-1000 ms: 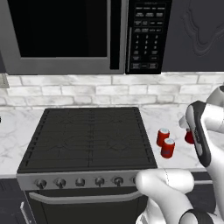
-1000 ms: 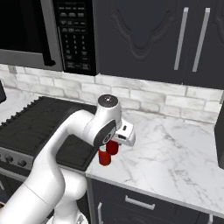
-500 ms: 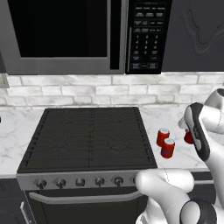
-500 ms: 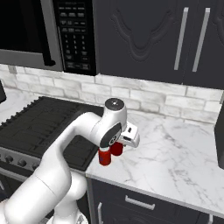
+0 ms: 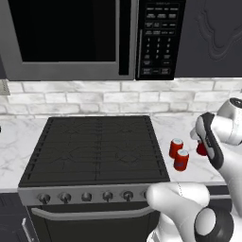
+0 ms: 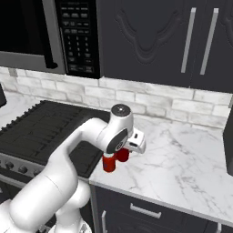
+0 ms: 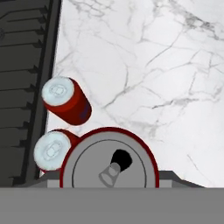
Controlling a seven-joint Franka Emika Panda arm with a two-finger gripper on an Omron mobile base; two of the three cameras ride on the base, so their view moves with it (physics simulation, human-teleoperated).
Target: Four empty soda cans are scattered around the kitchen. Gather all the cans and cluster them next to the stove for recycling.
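Your gripper point(image 7: 109, 186) is closed on a soda can point(image 7: 109, 166), held upright with its long axis vertical, above the marble counter point(image 7: 166, 65) just to the right of the stove point(image 5: 94, 146). The two cans already placed, one nearer the wall point(image 5: 176, 147) and one nearer you point(image 5: 181, 159), stand beside the stove edge. The held can hangs close to them on the side away from the stove, so I think you should lower it straight down, keeping that small gap.

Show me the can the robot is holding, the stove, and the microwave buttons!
Held can point(image 7: 109, 166): hand view, on its silver top by the tab.
Stove point(image 5: 94, 149): left base view, on the dark grated cooktop.
Microwave buttons point(image 5: 157, 40): left base view, on the middle of the keypad.
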